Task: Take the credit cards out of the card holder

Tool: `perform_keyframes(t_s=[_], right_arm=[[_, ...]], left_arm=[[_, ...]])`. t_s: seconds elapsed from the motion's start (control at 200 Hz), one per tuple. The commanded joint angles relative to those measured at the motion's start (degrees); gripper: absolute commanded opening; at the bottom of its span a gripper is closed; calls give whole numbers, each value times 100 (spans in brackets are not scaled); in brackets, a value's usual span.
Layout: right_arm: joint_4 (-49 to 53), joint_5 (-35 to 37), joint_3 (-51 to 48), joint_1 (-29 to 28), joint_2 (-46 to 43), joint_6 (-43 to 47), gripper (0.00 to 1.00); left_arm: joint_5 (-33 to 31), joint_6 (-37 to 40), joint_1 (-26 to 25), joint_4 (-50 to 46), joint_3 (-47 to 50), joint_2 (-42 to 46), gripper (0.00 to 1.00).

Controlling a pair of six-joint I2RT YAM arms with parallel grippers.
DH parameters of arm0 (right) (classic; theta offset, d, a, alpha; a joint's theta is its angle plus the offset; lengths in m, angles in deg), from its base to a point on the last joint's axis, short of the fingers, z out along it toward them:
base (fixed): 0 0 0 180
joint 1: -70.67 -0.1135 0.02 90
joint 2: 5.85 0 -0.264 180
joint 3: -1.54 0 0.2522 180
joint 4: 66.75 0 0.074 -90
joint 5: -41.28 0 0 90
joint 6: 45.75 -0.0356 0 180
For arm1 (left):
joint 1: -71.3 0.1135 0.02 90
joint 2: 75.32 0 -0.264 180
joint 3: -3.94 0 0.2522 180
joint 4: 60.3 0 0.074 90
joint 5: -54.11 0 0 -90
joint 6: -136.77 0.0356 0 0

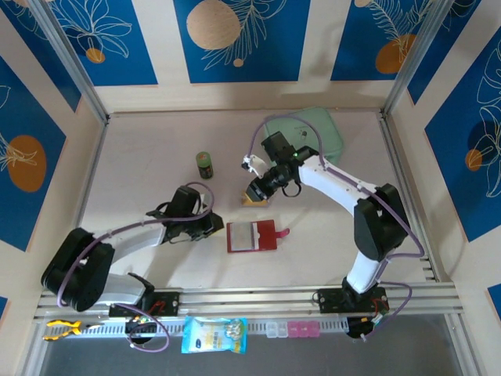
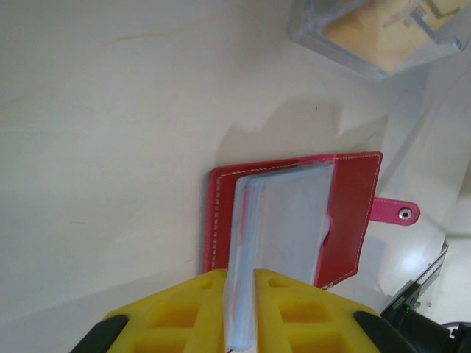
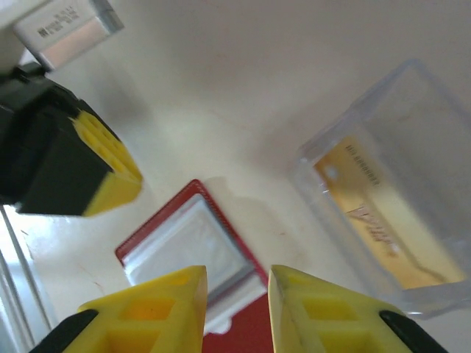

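The red card holder (image 1: 252, 236) lies open on the table, its pink snap tab (image 1: 283, 233) pointing right. My left gripper (image 2: 240, 276) is closing at the edge of its clear plastic sleeves (image 2: 291, 220), at the holder's left side (image 1: 217, 225). A tan/gold credit card (image 3: 379, 220) lies in a clear plastic box just beyond the holder (image 1: 255, 200). Just above that card, my right gripper (image 3: 237, 283) hovers open with nothing between its fingers, and the holder (image 3: 184, 243) shows below it. Whether other cards remain in the sleeves is hidden.
A mint-green pouch (image 1: 309, 129) lies at the back right. A small green jar (image 1: 204, 164) stands left of the right gripper. A small white tag (image 1: 250, 163) sits by the right wrist. A snack bag (image 1: 214, 334) lies off the front rail.
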Motion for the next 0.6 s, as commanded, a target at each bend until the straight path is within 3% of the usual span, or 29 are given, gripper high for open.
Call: perform_keyframes(t_s=[0.0,0.185,0.595], right_arm=[[-813,-35,-554,-225,-339,-1704,28],[-1023,414,-1061,-526,-703,-3317,26],[-911,689,-1674,-884,-953,-4728,18]], left_arm=[[135,55,-219,172,-181,-219,14],[72,-79,-414,284,-146,-444,6],[-197,-184,-643,272,126,-523,4]])
